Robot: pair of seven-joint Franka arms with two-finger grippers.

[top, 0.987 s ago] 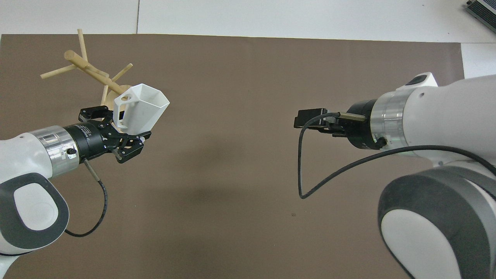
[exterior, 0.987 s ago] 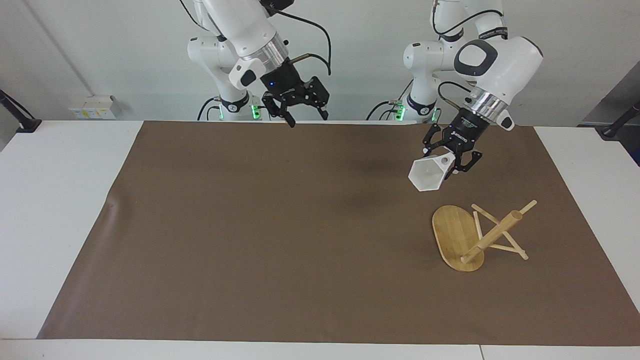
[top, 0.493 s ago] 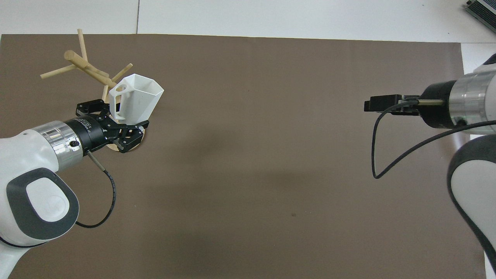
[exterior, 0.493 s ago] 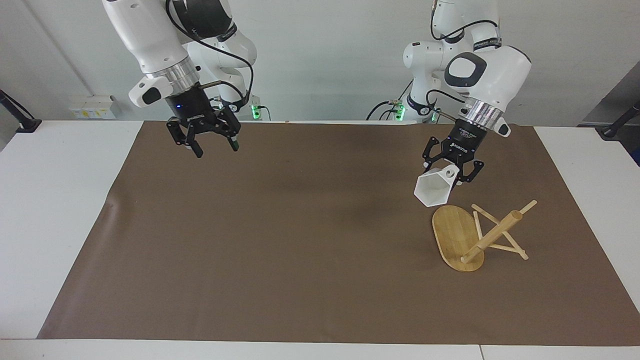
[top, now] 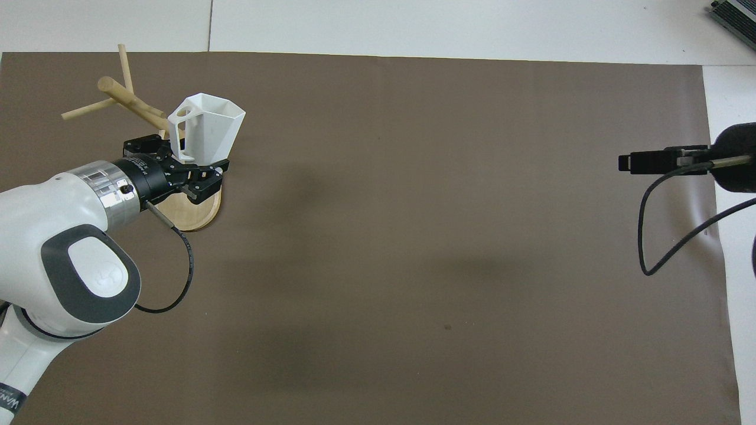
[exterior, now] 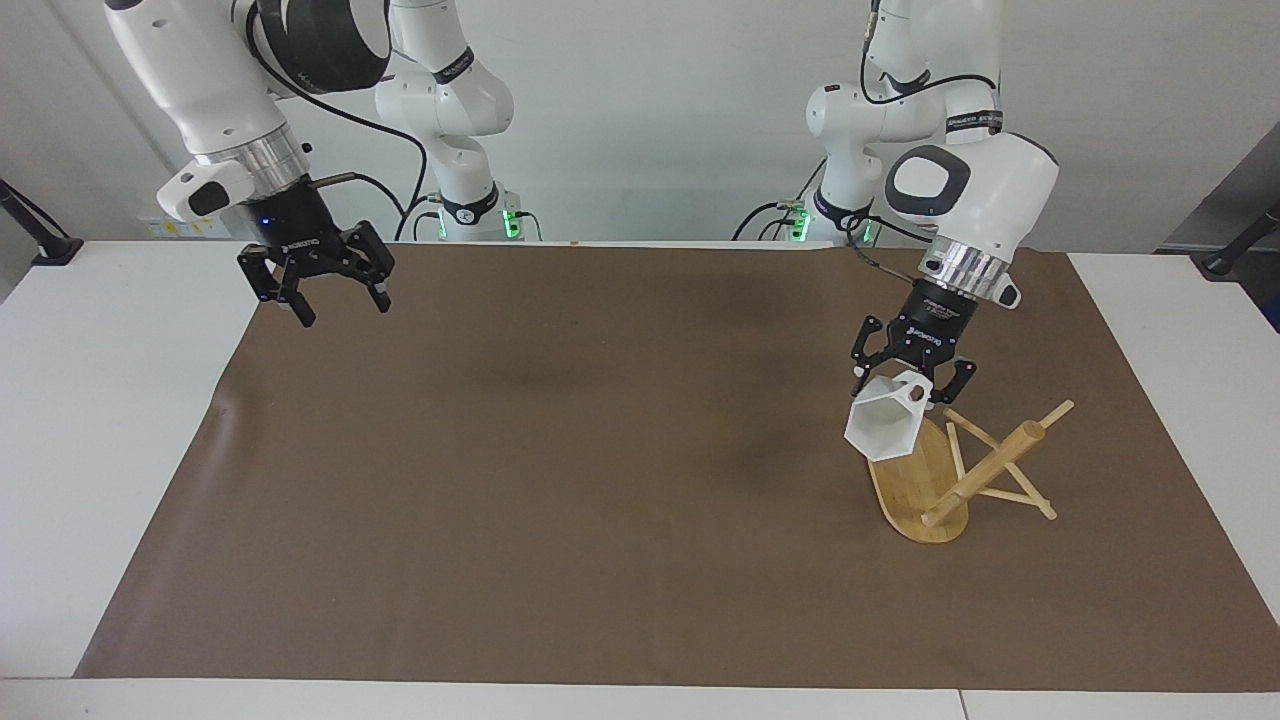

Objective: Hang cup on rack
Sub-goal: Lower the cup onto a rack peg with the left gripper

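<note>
The white faceted cup [exterior: 883,427] hangs tilted from my left gripper [exterior: 910,383], which is shut on its handle end. The cup is in the air over the part of the bamboo rack's oval base [exterior: 915,492] nearest the robots, beside the pole [exterior: 985,468] and its pegs, with nothing hooked on a peg. In the overhead view the cup [top: 208,127] covers part of the rack [top: 125,96], with the left gripper [top: 190,170] over the base. My right gripper [exterior: 322,292] is open and empty, raised over the mat's corner at the right arm's end.
A brown mat [exterior: 560,480] covers most of the white table [exterior: 110,400]. The right gripper also shows in the overhead view [top: 635,162], with a looping black cable under it.
The left gripper has come down and toward the rack with the cup, now over its base. The right arm has swung away from the middle toward its own end of the table.
</note>
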